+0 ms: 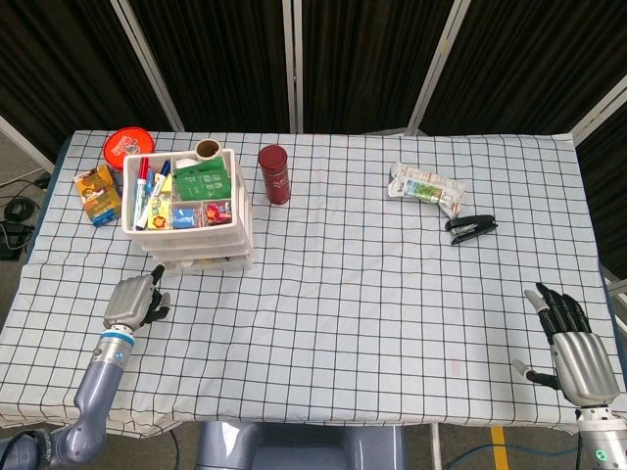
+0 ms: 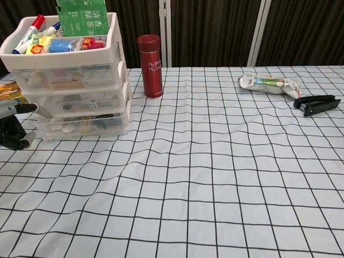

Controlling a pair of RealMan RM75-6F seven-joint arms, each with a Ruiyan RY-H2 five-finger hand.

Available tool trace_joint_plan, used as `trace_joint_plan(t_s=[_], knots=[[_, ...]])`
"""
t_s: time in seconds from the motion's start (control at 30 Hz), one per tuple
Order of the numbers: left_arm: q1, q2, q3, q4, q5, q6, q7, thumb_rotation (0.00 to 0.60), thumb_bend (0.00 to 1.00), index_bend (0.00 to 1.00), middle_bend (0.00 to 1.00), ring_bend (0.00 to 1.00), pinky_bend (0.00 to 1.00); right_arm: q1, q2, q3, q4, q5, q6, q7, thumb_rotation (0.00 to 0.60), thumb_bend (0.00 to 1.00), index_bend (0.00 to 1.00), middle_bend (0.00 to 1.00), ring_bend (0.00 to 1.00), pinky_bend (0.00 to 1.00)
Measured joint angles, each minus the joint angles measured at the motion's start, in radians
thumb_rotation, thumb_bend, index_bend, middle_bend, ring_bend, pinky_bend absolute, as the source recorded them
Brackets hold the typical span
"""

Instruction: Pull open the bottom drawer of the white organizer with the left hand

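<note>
Fingers [image 1: 143, 292] of left hand [image 1: 131, 300] curled in, holding nothing, just at 7 o'clock of white plastic three-drawer organizer [image 1: 196, 235]; bottom drawer [image 2: 83, 125] slightly open. Right hand [image 1: 576, 354] fingers spread, at counter [image 1: 392, 294] 4 o'clock corner, well apart.

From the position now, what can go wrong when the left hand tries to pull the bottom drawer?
1. The left hand sits off the organizer's front left corner, not before the bottom drawer; a finger may hook the side and slip.
2. The organizer looks light and top-loaded with markers; it may slide or tip on the wrinkled cloth.
3. A tip might strike the red bottle beside it.
</note>
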Motion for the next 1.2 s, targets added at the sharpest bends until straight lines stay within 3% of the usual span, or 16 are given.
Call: trace_joint_plan(t_s=[0.6, 0.83, 1.03, 1.2], knots=[[-0.036, -0.024, -0.013, 0.07, -0.094, -0.049, 0.0, 0.6, 0.64, 0.2, 0.96, 0.92, 0.8, 0.001, -0.002, 0.0, -0.002, 0.005, -0.007, -0.009, 0.6, 0.03, 0.03, 0.0, 0.0, 0.0], [-0.038, -0.019, -0.008, 0.062, -0.096, -0.047, -0.006, 0.6, 0.64, 0.31, 0.96, 0.92, 0.8, 0.001, -0.002, 0.0, -0.002, 0.004, -0.006, -0.008, 0.6, 0.03, 0.03, 0.0, 0.0, 0.0], [-0.033, -0.002, 0.003, 0.043, -0.081, -0.053, -0.022, 0.6, 0.64, 0.52, 0.96, 0.92, 0.8, 0.0, -0.001, 0.0, -0.003, 0.004, -0.005, -0.009, 0.6, 0.03, 0.03, 0.0, 0.0, 0.0], [-0.024, 0.014, 0.016, 0.023, -0.051, -0.046, -0.035, 0.6, 0.65, 0.61, 0.96, 0.92, 0.8, 0.0, -0.001, -0.001, -0.003, 0.004, -0.006, -0.009, 0.6, 0.03, 0.03, 0.0, 0.0, 0.0]])
